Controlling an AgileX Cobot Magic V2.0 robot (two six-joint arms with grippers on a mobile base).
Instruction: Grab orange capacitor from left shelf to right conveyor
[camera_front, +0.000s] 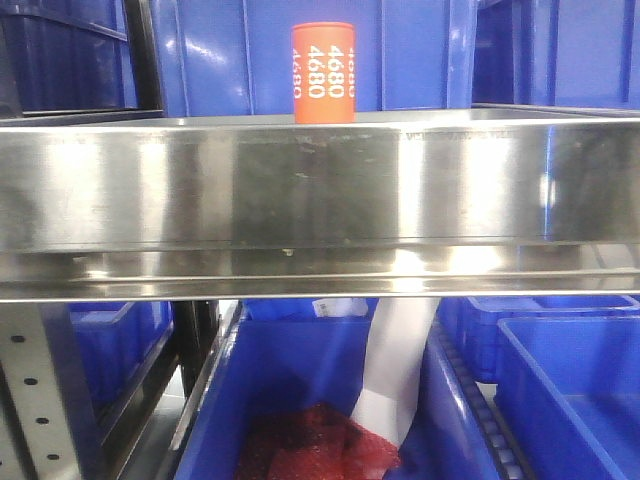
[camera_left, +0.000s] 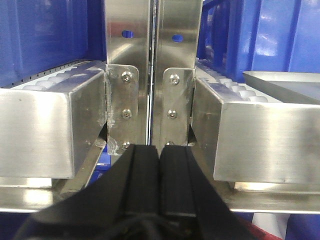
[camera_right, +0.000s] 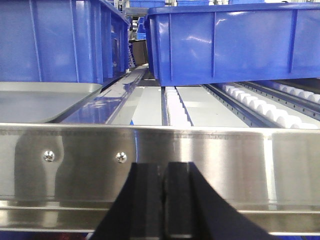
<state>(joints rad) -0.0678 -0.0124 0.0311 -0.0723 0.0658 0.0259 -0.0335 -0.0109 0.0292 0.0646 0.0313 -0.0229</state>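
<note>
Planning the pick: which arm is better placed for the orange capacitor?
Right, probably: right gripper faces the open shelf lip; left gripper faces steel uprights. Neither wrist view shows the orange capacitor.

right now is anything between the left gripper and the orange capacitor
Yes. The left shelf has a tall front lip standing before the orange capacitor, hiding its base from the front camera. The left gripper, shut, faces steel uprights; the capacitor is not in its view.

Warehouse: steel shelving (camera_front: 320, 180), blue bins (camera_front: 570, 390)
</note>
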